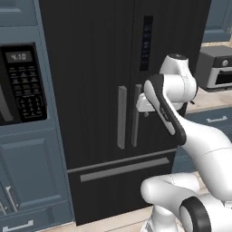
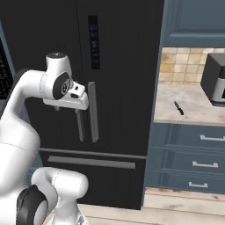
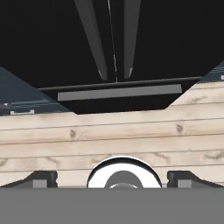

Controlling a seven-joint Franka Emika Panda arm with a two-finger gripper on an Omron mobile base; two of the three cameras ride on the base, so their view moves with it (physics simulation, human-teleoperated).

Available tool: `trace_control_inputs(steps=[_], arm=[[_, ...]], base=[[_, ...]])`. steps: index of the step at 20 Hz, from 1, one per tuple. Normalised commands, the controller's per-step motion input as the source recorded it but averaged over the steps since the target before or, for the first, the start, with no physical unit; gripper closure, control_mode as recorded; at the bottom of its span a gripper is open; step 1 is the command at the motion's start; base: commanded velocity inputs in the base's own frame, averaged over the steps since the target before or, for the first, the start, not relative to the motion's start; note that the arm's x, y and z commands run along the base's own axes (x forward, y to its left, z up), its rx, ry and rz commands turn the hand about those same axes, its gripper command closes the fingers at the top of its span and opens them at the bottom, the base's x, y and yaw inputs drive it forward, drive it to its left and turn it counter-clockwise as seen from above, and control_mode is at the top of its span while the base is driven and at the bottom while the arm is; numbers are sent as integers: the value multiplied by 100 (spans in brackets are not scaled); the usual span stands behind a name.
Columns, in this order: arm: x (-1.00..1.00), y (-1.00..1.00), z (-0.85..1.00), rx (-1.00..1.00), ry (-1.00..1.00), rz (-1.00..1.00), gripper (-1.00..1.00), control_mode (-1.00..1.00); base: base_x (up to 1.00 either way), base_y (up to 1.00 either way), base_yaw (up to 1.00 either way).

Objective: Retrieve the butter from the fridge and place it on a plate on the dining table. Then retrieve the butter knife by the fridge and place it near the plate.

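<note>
The black fridge (image 1: 90, 68) (image 2: 123, 79) stands with both doors shut, so the butter is hidden. My gripper (image 1: 145, 108) (image 2: 67, 107) hovers just in front of the grey door handles (image 1: 121, 117) (image 2: 93, 112), at their upper ends, pointing down. In the hand view its fingertips (image 3: 40, 178) stand far apart with nothing between them, so my gripper (image 3: 112, 178) is open. The dark butter knife (image 2: 178, 107) lies on the counter right of the fridge. The plate and dining table are out of view.
A blue-grey cabinet with a microwave (image 1: 22, 84) flanks the fridge on the left. On the right, a marbled counter (image 2: 193, 112) over blue drawers (image 2: 197, 163) carries a toaster oven (image 2: 216, 81) (image 1: 216, 68). Wooden floor (image 3: 112, 131) lies below the fridge drawer (image 3: 119, 92).
</note>
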Motion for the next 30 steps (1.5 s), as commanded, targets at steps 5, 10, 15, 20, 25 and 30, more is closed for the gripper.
trace_control_inputs(steps=[5, 10, 15, 20, 25, 30], arm=[[2, 0, 0, 0, 1, 0, -100, -100], [33, 0, -2, 0, -15, 2, -100, -100], [65, -47, -29, 1, -7, 0, -100, -100], [32, -16, -35, -6, -12, 0, -100, -100], [22, 3, 0, 0, -3, 0, -100, -100], [39, 8, 0, 0, -4, 0, -100, -100]], base=[[-2, 0, 0], [0, 0, 0], [0, 0, 0], [0, 0, 0], [0, 0, 0], [0, 0, 0]])
